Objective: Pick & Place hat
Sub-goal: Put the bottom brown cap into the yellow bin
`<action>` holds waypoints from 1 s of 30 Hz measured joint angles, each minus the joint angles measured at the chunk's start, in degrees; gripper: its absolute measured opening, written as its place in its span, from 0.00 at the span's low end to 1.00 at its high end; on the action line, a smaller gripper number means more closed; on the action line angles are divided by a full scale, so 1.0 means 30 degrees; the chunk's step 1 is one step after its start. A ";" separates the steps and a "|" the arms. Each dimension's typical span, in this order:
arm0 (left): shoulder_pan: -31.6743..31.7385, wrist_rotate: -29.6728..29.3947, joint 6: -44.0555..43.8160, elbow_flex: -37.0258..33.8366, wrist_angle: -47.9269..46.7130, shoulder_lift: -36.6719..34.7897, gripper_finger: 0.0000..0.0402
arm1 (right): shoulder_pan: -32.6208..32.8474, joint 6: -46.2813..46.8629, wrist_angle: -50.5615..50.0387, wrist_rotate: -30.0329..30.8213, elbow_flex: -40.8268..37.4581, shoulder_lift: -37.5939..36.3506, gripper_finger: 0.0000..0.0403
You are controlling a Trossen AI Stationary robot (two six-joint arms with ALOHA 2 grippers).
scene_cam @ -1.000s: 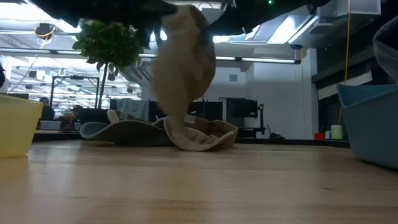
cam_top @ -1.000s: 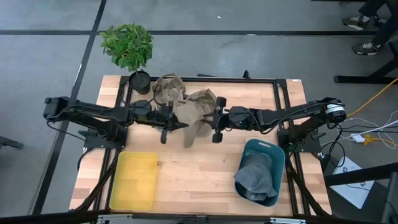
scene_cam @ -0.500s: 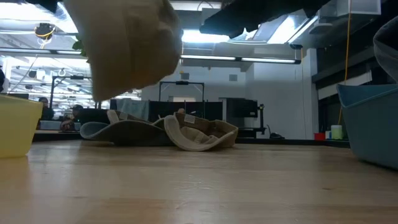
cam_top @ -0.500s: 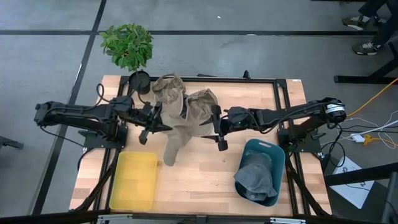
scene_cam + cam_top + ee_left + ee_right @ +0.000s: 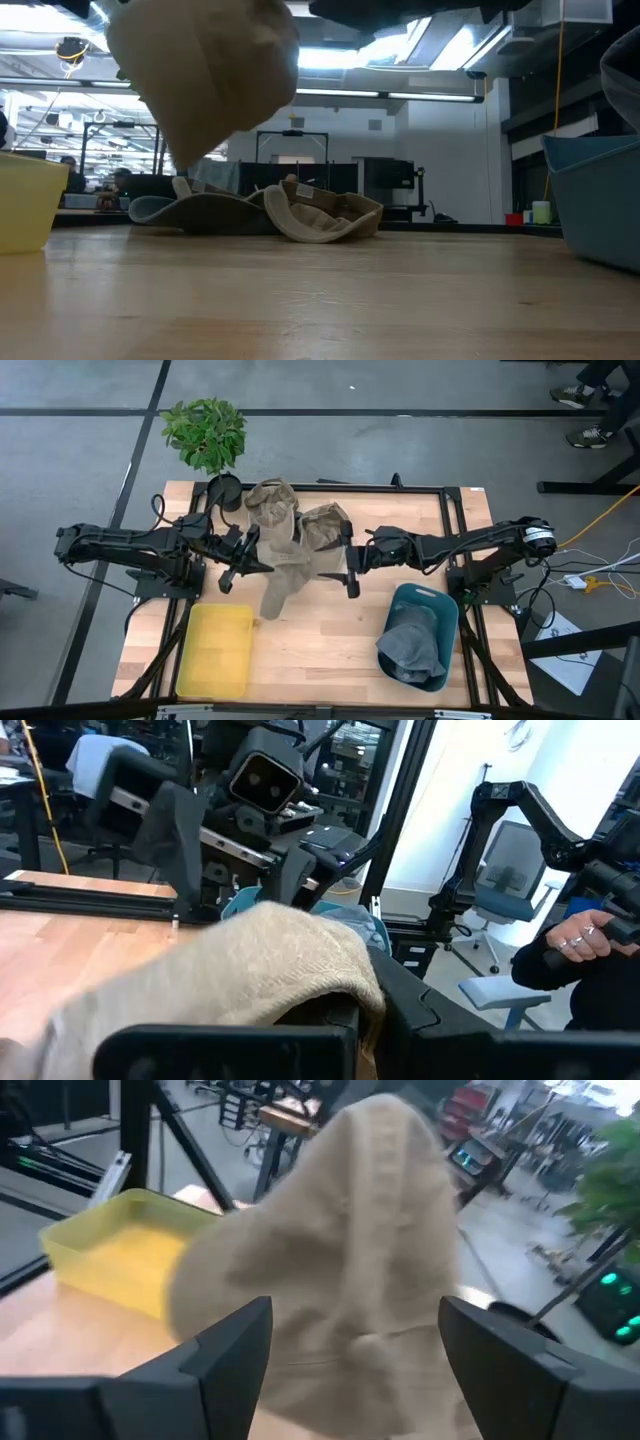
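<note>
Tan hat [image 5: 283, 565] hangs above table [image 5: 330, 645], mid-left, lower end drooping near yellow bin [image 5: 215, 650]; in low view it dangles clear of wood; left gripper [image 5: 243, 563] clamped shut on hat's edge, cloth bunched over its fingers [image 5: 330, 1020] in left wrist view; right gripper [image 5: 350, 567] just beside hat, jaws spread wide, gripping nothing, hat in front of its fingers [image 5: 230, 1350]; more tan hats [image 5: 305, 520] heaped at table's far edge; teal bin [image 5: 425, 625] holds grey hat [image 5: 408, 650]; potted plant [image 5: 205, 432] at far-left corner.
</note>
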 joint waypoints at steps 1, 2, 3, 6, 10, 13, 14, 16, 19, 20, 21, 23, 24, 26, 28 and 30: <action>0.0000 0.0003 0.0001 0.0000 0.0000 0.0000 0.02 | -0.0143 -0.0254 0.0096 0.0000 0.0000 0.0031 0.70; 0.0000 0.0039 0.0007 0.0000 0.0000 0.0000 0.02 | -0.0295 -0.0418 0.0171 -0.0014 0.0000 0.0121 0.70; 0.0000 0.0139 0.0007 0.0000 0.0000 0.0000 0.01 | -0.0457 -0.0505 0.0495 -0.0128 0.0000 0.0309 0.70; 0.0000 0.0788 0.0007 0.0000 0.0062 0.0000 0.01 | -0.1015 -0.0554 0.0700 -0.1504 0.0017 0.0734 0.70; 0.0000 0.0945 0.0007 0.0000 0.0066 0.0000 0.02 | -0.1571 -0.0685 0.0714 -0.3025 0.0501 0.1657 0.70; 0.0000 0.0940 0.0007 0.0000 0.0044 0.0000 0.01 | -0.1825 -0.0766 0.0464 -0.3722 0.1506 0.2597 0.70; 0.0000 0.0946 0.0014 0.0000 0.0044 0.0000 0.01 | -0.1832 -0.0766 0.0143 -0.3918 0.1913 0.2946 0.70; 0.0000 0.0933 0.0007 0.0000 0.0037 0.0000 0.01 | -0.1899 -0.0970 -0.0837 -0.4027 0.2858 0.3670 0.70; 0.0000 0.0933 0.0007 0.0000 0.0034 0.0000 0.02 | -0.1899 -0.1750 -0.3105 -0.4019 0.4166 0.4471 0.66; 0.0000 0.0940 0.0007 0.0000 0.0019 0.0000 0.02 | -0.1899 -0.1839 -0.3756 -0.4016 0.4555 0.4601 0.64; 0.0000 0.0942 0.0007 0.0000 0.0020 0.0000 0.02 | -0.1899 -0.1887 -0.4431 -0.4014 0.4873 0.4667 0.60; 0.0000 0.0954 0.0007 0.0000 -0.0069 0.0000 0.01 | -0.1899 -0.2113 -0.5385 -0.4022 0.5292 0.4697 0.52; 0.0000 0.0954 0.0007 0.0000 -0.0144 0.0000 0.01 | -0.1899 -0.2243 -0.5764 -0.4031 0.5347 0.4666 0.46; 0.0000 0.0958 0.0007 0.0000 -0.0236 0.0000 0.01 | -0.1899 -0.2281 -0.6265 -0.4296 0.5370 0.4580 0.35; 0.0000 0.0974 0.0007 0.0000 -0.0395 0.0000 0.01 | -0.1937 -0.2281 -0.6553 -0.5077 0.5378 0.4400 0.23; -0.0001 0.0998 0.0007 0.0000 -0.0695 0.0000 0.02 | -0.1980 -0.2281 -0.6605 -0.5821 0.5421 0.4207 0.12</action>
